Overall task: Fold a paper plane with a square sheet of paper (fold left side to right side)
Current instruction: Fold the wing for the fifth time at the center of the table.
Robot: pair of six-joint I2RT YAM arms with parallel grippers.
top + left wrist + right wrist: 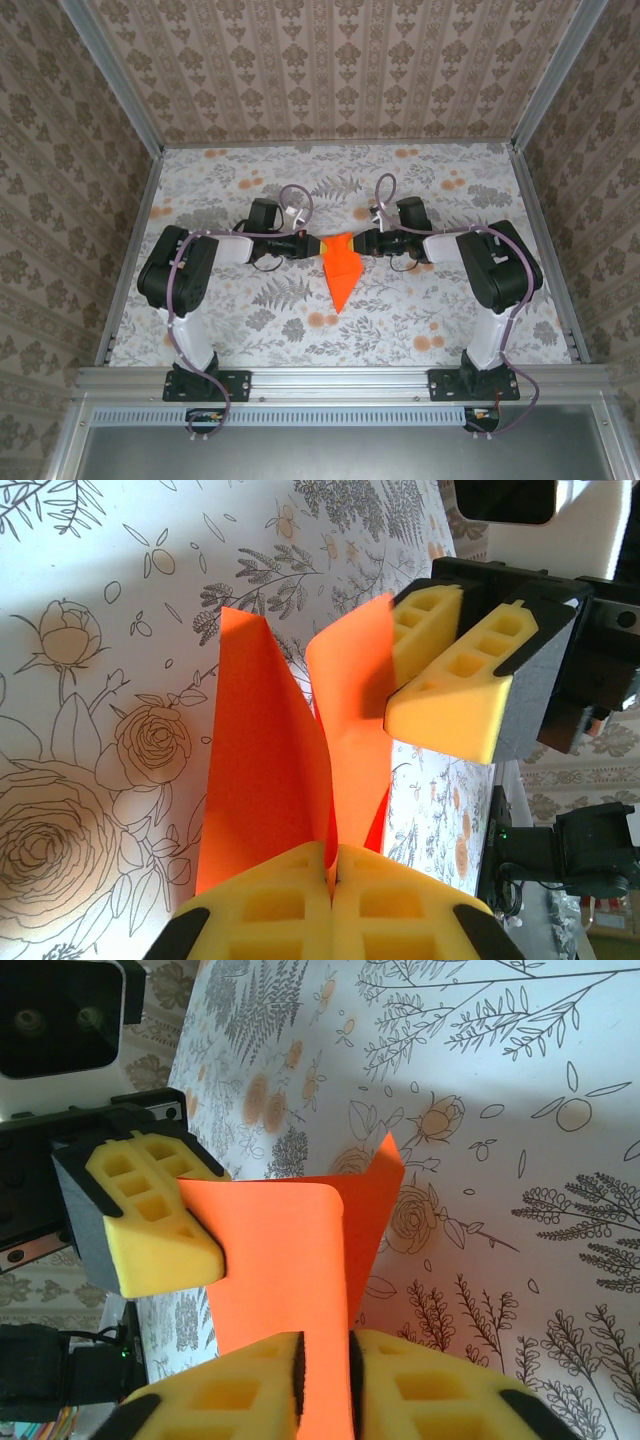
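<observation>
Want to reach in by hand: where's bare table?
Free: the far strip of table along the back wall; the near strip between the front rail and the square sheet of paper. Crowded: centre, where left gripper and right gripper flank it.

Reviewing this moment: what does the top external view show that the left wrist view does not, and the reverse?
Top external: the left arm and right arm from base to wrist, and the orange paper sheet as a whole pointed shape, tip toward the near edge of the floral table. Left wrist: a close look at the sheet's two flaps rising in a V, with the left hand pinching them between its yellow pads. Both: the right hand meeting the sheet from the opposite side.
</observation>
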